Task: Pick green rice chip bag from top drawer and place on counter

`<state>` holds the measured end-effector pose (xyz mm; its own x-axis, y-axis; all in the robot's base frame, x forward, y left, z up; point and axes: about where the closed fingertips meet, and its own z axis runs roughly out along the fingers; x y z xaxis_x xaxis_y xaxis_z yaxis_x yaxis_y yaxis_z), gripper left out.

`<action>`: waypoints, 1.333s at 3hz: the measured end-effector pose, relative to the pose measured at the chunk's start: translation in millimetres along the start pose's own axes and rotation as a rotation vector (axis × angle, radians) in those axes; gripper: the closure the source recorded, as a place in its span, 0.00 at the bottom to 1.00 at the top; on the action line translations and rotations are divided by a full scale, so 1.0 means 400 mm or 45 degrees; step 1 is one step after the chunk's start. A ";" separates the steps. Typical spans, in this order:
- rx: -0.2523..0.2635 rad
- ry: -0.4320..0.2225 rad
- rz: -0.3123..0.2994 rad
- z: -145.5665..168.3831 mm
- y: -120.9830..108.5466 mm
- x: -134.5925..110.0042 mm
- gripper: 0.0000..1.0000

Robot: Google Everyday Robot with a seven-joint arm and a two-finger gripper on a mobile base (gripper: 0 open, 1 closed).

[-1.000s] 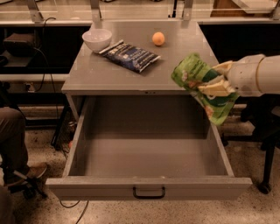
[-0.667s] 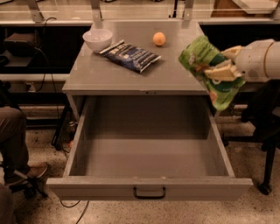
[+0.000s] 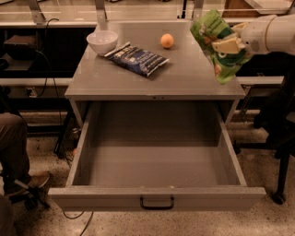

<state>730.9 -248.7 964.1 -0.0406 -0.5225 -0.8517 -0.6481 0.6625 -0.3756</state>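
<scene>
Fingers (image 3: 227, 46) of the gripper (image 3: 220, 48) clench the green rice chip bag (image 3: 209, 28), which hangs long axis downward above the right edge of the counter (image 3: 138, 83) (top drawer (image 3: 115, 197) open below). Bare surface lies just leftward in view.

A single view looks from in front of the open top drawer (image 3: 156, 191) and above it, tilted downward and facing the back ledge (image 3: 138, 11). It stands near enough that the drawer fills the lower half of the frame and the counter (image 3: 184, 76) the upper half. The floor shows only at the side and bottom edges. The gripper (image 3: 227, 46) enters from the upper right of the frame, clasping the green rice chip bag (image 3: 211, 27) above the counter's right edge.
</scene>
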 end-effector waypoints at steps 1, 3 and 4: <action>-0.025 0.004 0.029 0.101 -0.032 -0.005 1.00; -0.054 0.014 0.089 0.248 -0.050 0.004 0.59; -0.074 0.028 0.109 0.271 -0.051 0.009 0.29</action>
<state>826.4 -205.6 929.2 -0.1139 -0.4770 -0.8715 -0.6847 0.6732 -0.2790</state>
